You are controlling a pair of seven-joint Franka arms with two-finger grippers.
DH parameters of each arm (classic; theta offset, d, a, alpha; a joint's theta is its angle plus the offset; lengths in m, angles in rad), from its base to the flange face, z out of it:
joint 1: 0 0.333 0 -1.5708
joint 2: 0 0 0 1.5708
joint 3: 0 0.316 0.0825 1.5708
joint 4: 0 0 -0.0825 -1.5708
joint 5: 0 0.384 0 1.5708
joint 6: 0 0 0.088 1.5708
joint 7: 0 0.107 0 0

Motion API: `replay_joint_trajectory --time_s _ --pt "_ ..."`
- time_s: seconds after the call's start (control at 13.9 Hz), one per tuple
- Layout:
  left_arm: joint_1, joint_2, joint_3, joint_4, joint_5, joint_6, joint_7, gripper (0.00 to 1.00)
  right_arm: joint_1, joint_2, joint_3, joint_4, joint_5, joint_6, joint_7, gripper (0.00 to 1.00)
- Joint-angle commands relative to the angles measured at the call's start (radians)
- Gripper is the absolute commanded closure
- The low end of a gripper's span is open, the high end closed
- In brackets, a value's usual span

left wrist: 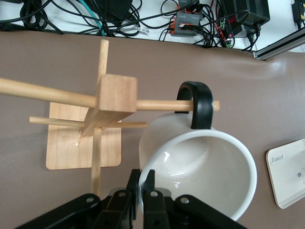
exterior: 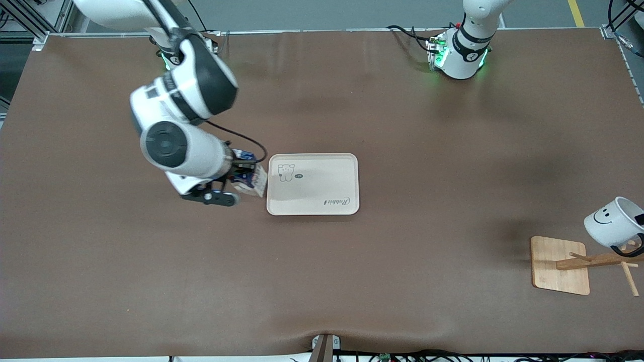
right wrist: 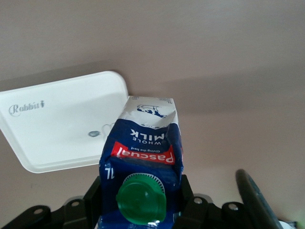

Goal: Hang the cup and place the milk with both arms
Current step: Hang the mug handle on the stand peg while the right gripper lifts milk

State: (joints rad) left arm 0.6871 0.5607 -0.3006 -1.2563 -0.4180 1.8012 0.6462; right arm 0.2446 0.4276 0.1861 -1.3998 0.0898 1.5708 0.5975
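Observation:
The white smiley cup [exterior: 611, 222] hangs tilted over the wooden rack [exterior: 596, 260] at the left arm's end of the table. In the left wrist view my left gripper [left wrist: 145, 180] is shut on the cup's rim [left wrist: 200, 167]. The black handle [left wrist: 195, 102] is threaded over a horizontal peg [left wrist: 157, 105]. In the front view this gripper is mostly cut off at the frame's edge. My right gripper [exterior: 240, 177] is shut on the blue milk carton [exterior: 254, 180]. It holds the carton tilted, high above the table beside the tray's edge toward the right arm's end. The green cap [right wrist: 141, 204] sits between the fingers [right wrist: 185, 191].
A cream tray [exterior: 313, 184] with a bear drawing lies mid-table; it also shows in the right wrist view [right wrist: 62, 119] and the left wrist view [left wrist: 288, 174]. The rack's flat wooden base [exterior: 559, 264] sits near the table's edge. Cables and electronics [left wrist: 190, 21] lie past the table's edge.

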Motion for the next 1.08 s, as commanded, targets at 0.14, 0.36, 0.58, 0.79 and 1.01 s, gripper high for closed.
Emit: replay_joint_trajectory --time_s 0.14,0.36,0.58,0.79,1.01 --pt "0.006 0.027 -0.003 0.031 -0.016 0.033 0.001 1.0 -0.051 -0.03 -0.112 -0.033 0.007 -0.029 -0.109 0.85" --pt "0.006 0.044 -0.002 0.031 -0.015 0.05 0.0 1.0 -0.051 -0.049 -0.256 -0.071 0.007 -0.037 -0.327 0.84" --pt "0.006 0.053 -0.002 0.031 -0.016 0.058 -0.003 0.52 -0.051 -0.066 -0.362 -0.105 0.007 -0.035 -0.441 0.84" --pt "0.003 0.064 -0.008 0.037 -0.018 0.063 -0.013 0.0 -0.054 -0.066 -0.477 -0.131 0.008 -0.034 -0.566 0.83" --pt "-0.004 0.056 -0.015 0.038 -0.018 0.061 -0.063 0.0 -0.064 -0.064 -0.563 -0.189 0.01 -0.002 -0.712 0.83"
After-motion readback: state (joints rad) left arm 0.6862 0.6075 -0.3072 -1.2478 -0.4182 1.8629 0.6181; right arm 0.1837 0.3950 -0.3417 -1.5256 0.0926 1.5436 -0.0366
